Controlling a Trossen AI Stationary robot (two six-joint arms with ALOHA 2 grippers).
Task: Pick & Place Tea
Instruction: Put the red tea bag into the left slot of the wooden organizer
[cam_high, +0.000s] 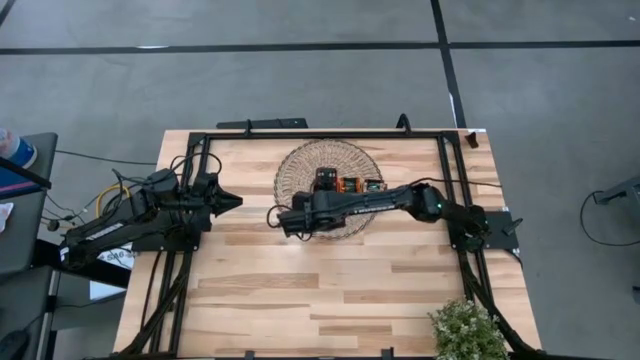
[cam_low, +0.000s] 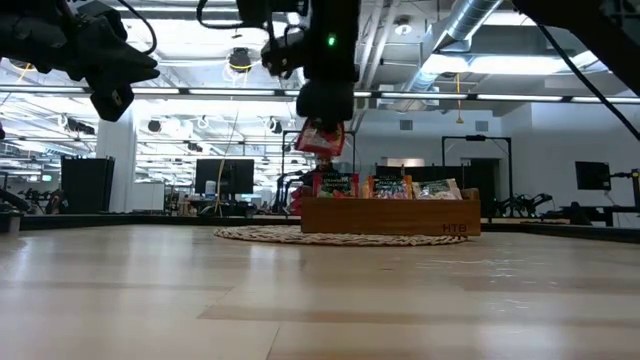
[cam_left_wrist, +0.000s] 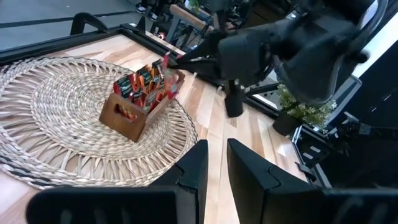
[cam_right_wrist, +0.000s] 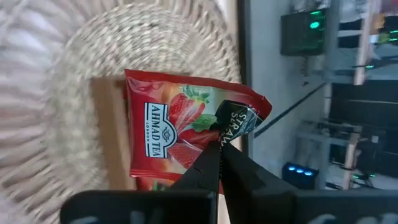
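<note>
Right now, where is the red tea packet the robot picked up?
The red tea packet hangs pinched in the right gripper, up in the air above the wooden tray on the round woven mat.

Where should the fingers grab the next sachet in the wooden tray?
By its top edge, coming straight down. The sachets stand upright and packed side by side in the wooden tray, so only their tops stick out above the wall. The right gripper already holds a red sachet pinched at one edge, likely taken that way.
</note>
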